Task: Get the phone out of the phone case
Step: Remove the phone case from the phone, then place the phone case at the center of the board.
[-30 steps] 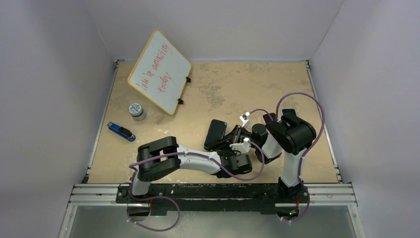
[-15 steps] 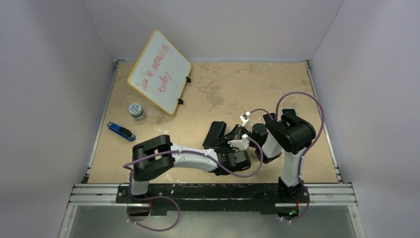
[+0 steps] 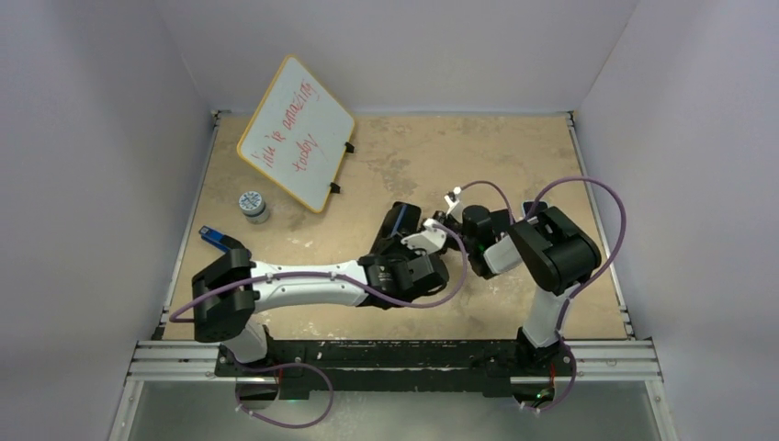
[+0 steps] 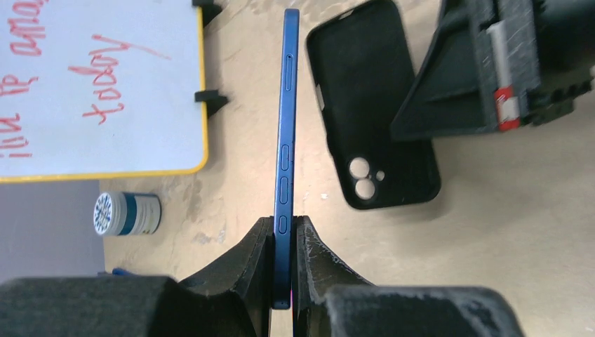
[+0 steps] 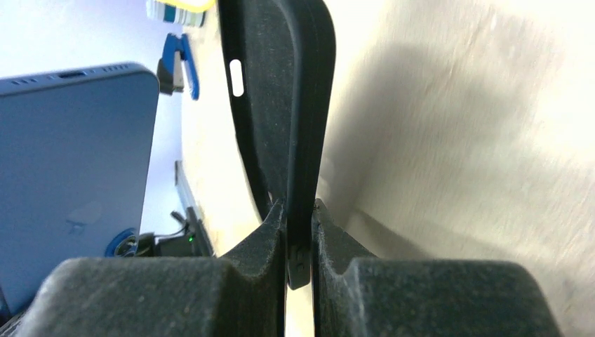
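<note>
My left gripper [image 4: 284, 232] is shut on the lower end of a blue phone [image 4: 287, 112], held edge-on above the table. The empty black phone case [image 4: 372, 105] hangs just right of the phone, apart from it, camera holes toward me. My right gripper [image 5: 299, 210] is shut on the case's edge [image 5: 302, 105]; its fingers [image 4: 456, 98] show at the case's right side. The phone's blue back [image 5: 70, 175] shows in the right wrist view. From above, the black case shows by the grippers; only the phone's blue edge is seen there.
A whiteboard with red writing [image 3: 296, 131] leans at the back left. A small round jar [image 3: 254, 204] and a blue clip-like object [image 3: 223, 243] lie left of the arms. The grippers are close together mid-table.
Both grippers moved away from the near edge toward the middle. The left arm lifted the phone; phone and case now stand apart.
</note>
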`<control>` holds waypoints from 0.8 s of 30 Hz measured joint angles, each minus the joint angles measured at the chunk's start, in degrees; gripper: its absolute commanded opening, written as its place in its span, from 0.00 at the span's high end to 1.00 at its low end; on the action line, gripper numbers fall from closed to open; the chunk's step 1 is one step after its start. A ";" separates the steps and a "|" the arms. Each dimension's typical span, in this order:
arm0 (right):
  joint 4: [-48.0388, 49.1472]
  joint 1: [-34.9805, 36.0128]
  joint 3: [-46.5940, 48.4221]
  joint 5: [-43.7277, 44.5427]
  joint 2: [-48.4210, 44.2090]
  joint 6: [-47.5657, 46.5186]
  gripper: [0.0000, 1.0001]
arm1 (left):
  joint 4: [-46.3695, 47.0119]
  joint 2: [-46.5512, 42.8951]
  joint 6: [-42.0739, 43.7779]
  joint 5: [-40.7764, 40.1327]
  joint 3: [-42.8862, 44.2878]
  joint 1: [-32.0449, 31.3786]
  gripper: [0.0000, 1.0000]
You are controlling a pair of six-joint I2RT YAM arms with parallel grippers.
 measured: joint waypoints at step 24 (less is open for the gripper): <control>-57.00 -6.51 35.10 4.79 4.00 -32.22 0.47 | -3.10 -2.40 -7.41 1.60 -8.87 11.41 1.00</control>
